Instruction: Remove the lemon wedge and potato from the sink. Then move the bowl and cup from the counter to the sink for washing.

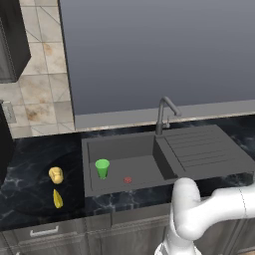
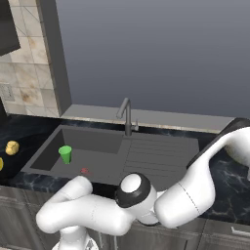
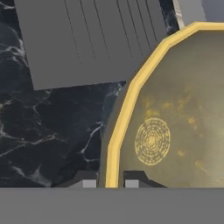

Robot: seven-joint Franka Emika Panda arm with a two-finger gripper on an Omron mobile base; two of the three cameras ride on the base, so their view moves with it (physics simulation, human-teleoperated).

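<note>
**Pincer clamps the bowl's rim as the sink waits for its last item**

Look to the hand view: your pincer [image 3: 107, 183] is closed on the thin yellow rim of the bowl [image 3: 175, 122], one finger inside the wall and one outside, the tan bowl sitting on the dark marbled tabletop [image 3: 48, 131] just beside the ribbed drainboard end of the sink [image 1: 149, 154]. The bowl holds nothing; its bare floor shows a ringed pattern.

Judging by its look, the bowl is stiff and light but wide, so an edge grip like this one will let it hang and swing from the pinch. You would do well to lift it slowly and keep it level. The rim is narrow and probably slick, so a hold deeper over the wall is safer than one at the very lip.

In the sink basin the green cup [image 1: 102, 168] stands upright, near the red drain [image 1: 128, 180] and apart from it. Nothing else lies in the basin. The potato [image 1: 56, 174] and the lemon wedge [image 1: 58, 199] rest on the tabletop left of the sink, close together, the wedge nearer the front edge.
</note>
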